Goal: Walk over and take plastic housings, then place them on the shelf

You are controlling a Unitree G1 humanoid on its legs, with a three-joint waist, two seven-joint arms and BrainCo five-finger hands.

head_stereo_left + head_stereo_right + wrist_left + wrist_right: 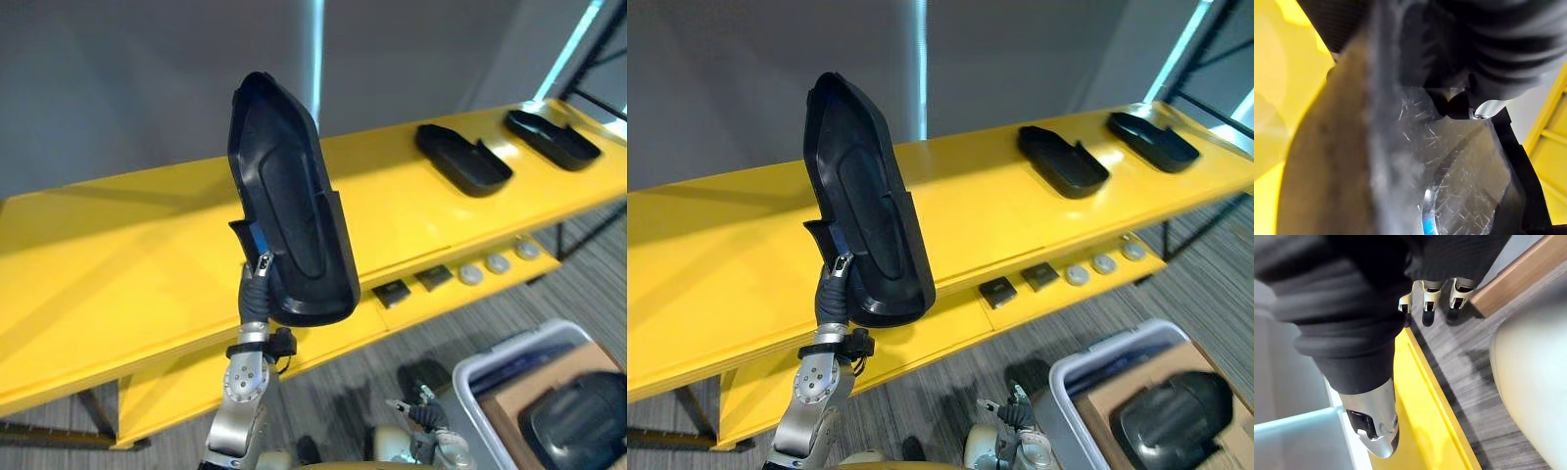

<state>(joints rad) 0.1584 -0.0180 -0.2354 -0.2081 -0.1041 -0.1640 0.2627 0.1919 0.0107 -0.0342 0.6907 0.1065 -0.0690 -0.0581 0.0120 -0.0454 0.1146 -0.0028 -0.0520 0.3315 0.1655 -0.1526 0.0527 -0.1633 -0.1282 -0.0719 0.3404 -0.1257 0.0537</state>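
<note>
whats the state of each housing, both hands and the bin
held housing, upright, raised over the shelf
left hand, shut on its lower end
nearer shelf housing, lying flat, hollow side up
farther shelf housing, lying flat, hollow side up
right hand, low, open, empty
bin, holds a spare housing

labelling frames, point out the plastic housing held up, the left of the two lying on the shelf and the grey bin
held plastic housing [294, 211]: left eye view, middle of its broad face
left shelf housing [462, 159]: left eye view, its hollow centre
grey bin [466, 384]: left eye view, its left rim
</note>
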